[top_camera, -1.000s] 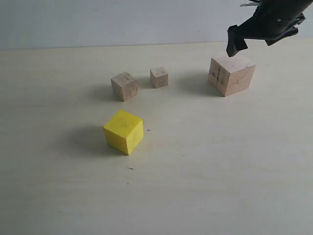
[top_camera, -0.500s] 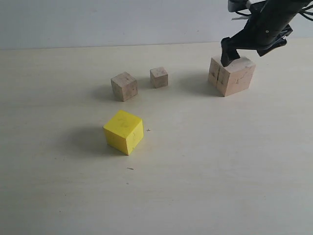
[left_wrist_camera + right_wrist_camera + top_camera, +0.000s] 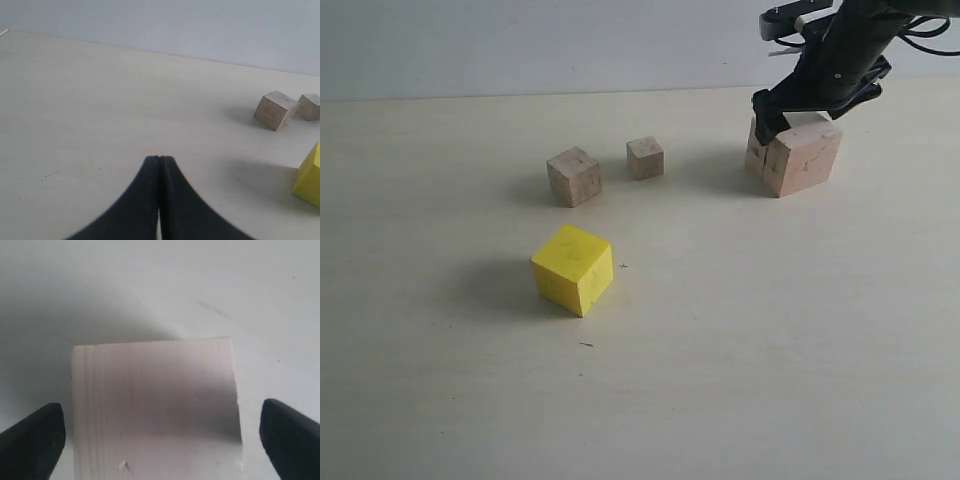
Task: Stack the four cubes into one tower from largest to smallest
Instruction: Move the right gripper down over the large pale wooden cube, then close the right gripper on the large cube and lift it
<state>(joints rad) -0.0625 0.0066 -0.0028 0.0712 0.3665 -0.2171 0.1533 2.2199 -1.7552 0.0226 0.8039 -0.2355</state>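
Observation:
The large pale pinkish cube (image 3: 798, 155) with dark cracks stands at the back right of the table. My right gripper (image 3: 800, 105) is open and straddles its top; in the right wrist view the cube (image 3: 155, 405) fills the gap between the two fingertips (image 3: 35, 440), with small gaps on both sides. The yellow cube (image 3: 574, 268) sits near the middle left. The small wooden cube (image 3: 574, 176) and the tiniest one (image 3: 645, 157) rest behind it. My left gripper (image 3: 159, 165) is shut on nothing, high over bare table, with the small cube (image 3: 275, 110) and yellow cube (image 3: 311, 177) off to one side.
The pale tabletop (image 3: 770, 350) spreads wide around the cubes. A plain light wall (image 3: 520, 45) rises behind the table's far edge.
My right gripper has come down and leftward from above the large cube until its fingers flank the cube's top. The cubes and the left gripper have not moved.

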